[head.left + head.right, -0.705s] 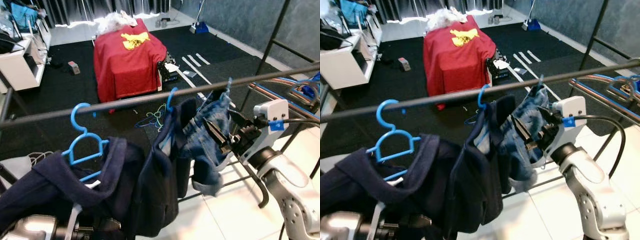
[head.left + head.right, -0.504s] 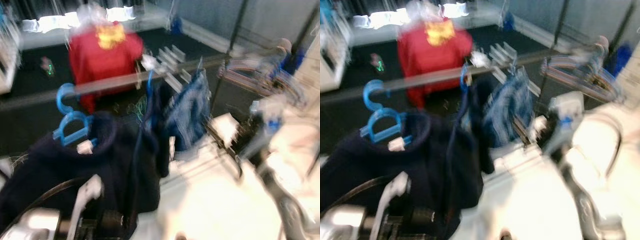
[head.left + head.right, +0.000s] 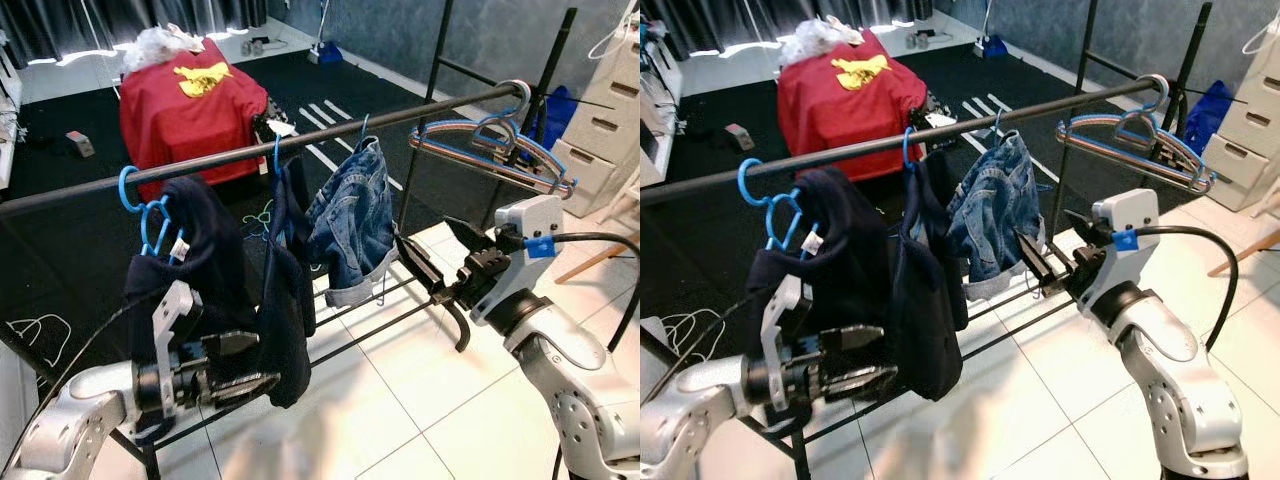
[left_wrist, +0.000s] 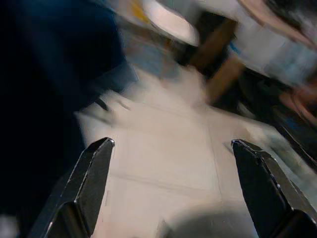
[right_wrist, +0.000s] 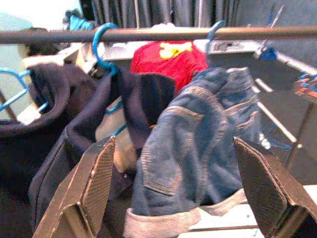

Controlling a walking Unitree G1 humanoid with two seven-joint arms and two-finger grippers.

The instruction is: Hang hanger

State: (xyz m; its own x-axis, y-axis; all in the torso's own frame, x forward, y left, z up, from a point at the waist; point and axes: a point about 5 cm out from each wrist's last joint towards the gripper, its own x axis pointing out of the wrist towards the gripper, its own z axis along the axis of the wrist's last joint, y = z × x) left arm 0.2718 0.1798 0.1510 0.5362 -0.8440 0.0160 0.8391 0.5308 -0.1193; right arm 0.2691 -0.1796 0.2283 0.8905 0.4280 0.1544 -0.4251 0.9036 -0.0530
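Robot at the long dark metal clothes rail (image 3: 300,140); hangers up, both hands empty.

The whole view is wider than it was a moment ago: the rail now runs from middle left to upper right of the frame, so the camera has shifted. Three loaded hangers hook over it: the blue plastic hanger carrying a dark navy hooded top (image 3: 150,215) at left, a dark navy garment (image 3: 285,290) at centre, blue denim shorts (image 3: 350,225) beside it. The hanging looks done. The right hand (image 3: 428,270) reaches toward the shorts from the right, fingers spread wide, gripping nothing. The left hand (image 3: 250,365) sits lower left, just before the navy clothes, fingers wide apart.
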